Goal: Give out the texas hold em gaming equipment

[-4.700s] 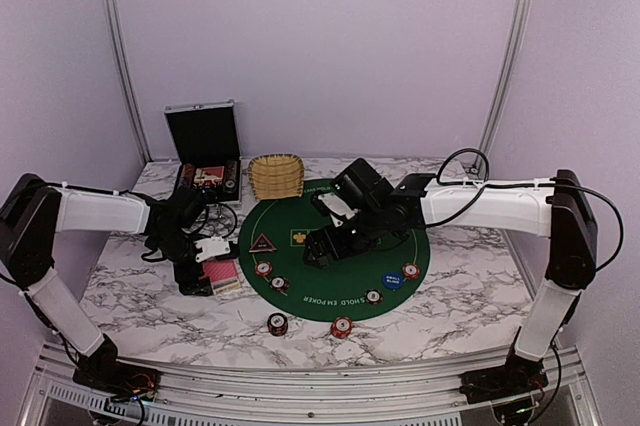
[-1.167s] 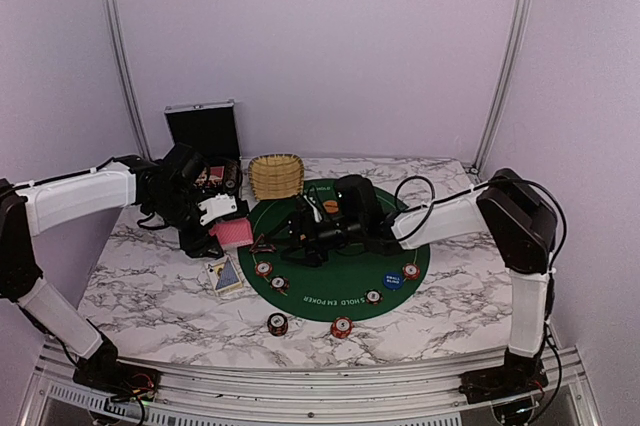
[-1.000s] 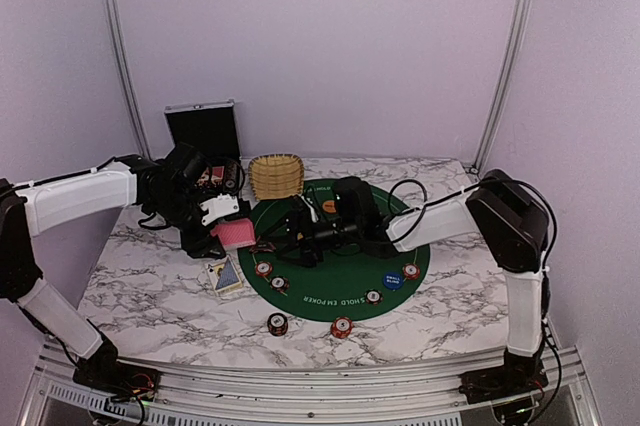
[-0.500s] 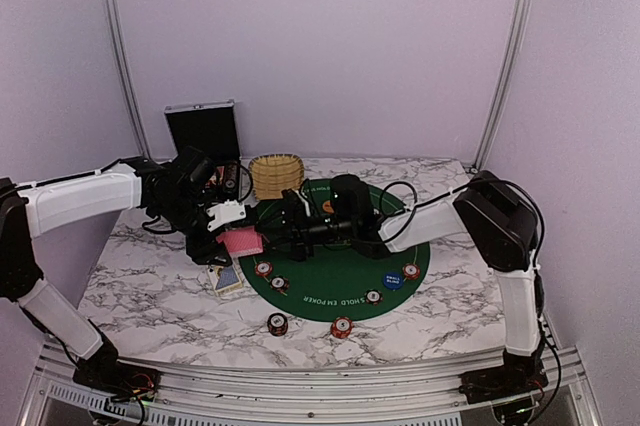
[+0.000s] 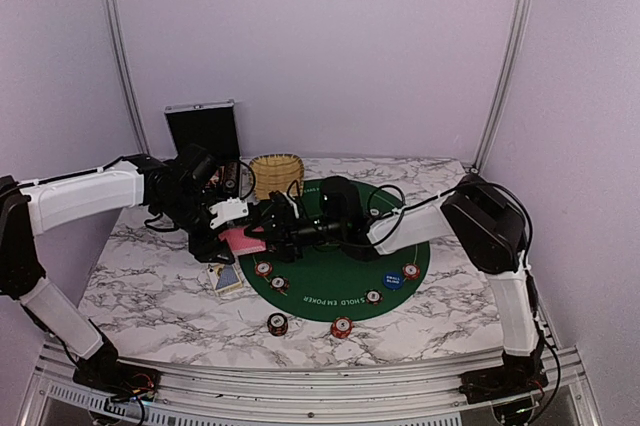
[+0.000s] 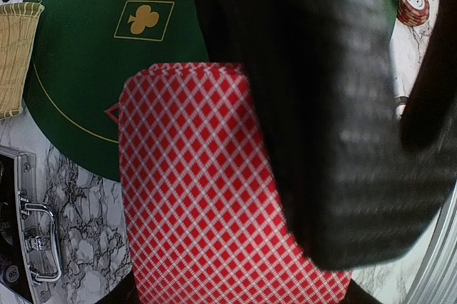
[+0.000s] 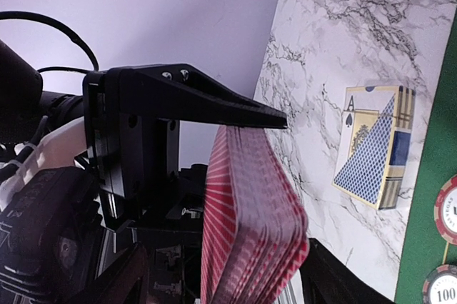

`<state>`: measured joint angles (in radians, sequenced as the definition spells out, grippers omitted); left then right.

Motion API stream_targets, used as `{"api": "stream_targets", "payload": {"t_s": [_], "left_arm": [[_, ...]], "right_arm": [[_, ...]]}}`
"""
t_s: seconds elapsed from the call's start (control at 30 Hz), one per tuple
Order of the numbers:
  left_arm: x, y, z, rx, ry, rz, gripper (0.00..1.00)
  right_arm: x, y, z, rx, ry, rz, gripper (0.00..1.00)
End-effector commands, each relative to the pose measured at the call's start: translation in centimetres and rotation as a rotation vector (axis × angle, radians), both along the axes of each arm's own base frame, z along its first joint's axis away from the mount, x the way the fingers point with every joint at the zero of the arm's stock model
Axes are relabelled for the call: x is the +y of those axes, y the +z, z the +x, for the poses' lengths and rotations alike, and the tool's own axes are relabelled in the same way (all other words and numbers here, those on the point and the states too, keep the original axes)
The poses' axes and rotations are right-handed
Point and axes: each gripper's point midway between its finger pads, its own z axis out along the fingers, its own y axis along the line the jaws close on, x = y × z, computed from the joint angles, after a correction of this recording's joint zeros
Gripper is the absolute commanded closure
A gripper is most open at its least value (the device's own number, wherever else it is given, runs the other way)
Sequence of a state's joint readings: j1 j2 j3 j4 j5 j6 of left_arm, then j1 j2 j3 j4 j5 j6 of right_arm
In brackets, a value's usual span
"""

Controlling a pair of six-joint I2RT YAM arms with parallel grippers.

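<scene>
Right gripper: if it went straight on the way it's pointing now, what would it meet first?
Most likely the deck of red-backed cards, clamped in the left gripper, directly ahead of the right gripper; its wrist view shows the deck filling the path. The gap is unclear.

Soft even light, close foregrounds blurred — shadows faint

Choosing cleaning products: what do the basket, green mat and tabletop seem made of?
Basket: woven wicker, matte tan, weave visible. Green mat: likely felt, matte, printed markings. Tabletop: white with grey veins, marble or marble-look laminate; cannot tell.
</scene>
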<state>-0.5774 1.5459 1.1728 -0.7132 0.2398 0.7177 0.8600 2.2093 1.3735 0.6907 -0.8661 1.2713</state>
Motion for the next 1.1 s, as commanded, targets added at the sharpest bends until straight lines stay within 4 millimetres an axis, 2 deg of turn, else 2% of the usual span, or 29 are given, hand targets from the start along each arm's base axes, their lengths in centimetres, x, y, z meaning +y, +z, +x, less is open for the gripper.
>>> {"api": "stream_targets", "payload": {"t_s": [0.0, 0.23, 0.4, 0.63, 0.73, 0.83, 0.9, 0.97, 1.03, 1.07], "left_arm": [[-1.1, 1.0, 0.0, 0.003, -0.020, -0.032, 1.00], [-1.4, 1.0, -0.2, -0.001, -0.037, -0.028, 1.00], [-1.5, 0.9, -0.2, -0.004, -0.044, -0.022, 1.00], [-1.7, 0.9, 0.4, -0.012, -0.043, -0.012, 1.00], [-1.7, 0.8, 0.7, -0.018, -0.041, 0.000, 0.96], [-1.8, 0.8, 1.0, -0.023, -0.038, 0.005, 0.81], [-1.9, 0.7, 1.0, -0.019, -0.041, 0.002, 0.57], [-1.9, 0.8, 0.8, -0.021, -0.046, 0.004, 0.25], [-1.9, 0.8, 0.5, -0.027, -0.061, 0.008, 0.08], [-1.9, 0.8, 0.4, -0.029, -0.068, 0.011, 0.05]], "right_arm": [[1.0, 1.0, -0.3, -0.008, 0.027, 0.045, 0.30], [1.4, 0.9, -0.3, 0.012, 0.029, 0.064, 0.36], [1.7, 0.9, -0.7, 0.029, 0.041, 0.081, 0.45], [1.6, 0.5, -0.9, 0.043, 0.041, 0.078, 0.63], [1.5, 0.4, -0.8, 0.047, 0.040, 0.075, 0.69], [1.4, 0.2, -0.7, 0.051, 0.034, 0.073, 0.75], [1.3, 0.2, -0.6, 0.052, 0.027, 0.074, 0.78], [1.0, 0.2, -0.4, 0.053, 0.015, 0.072, 0.80], [0.7, 0.2, -0.2, 0.052, 0.005, 0.070, 0.81], [0.5, 0.2, -0.2, 0.049, 0.002, 0.070, 0.82]]}}
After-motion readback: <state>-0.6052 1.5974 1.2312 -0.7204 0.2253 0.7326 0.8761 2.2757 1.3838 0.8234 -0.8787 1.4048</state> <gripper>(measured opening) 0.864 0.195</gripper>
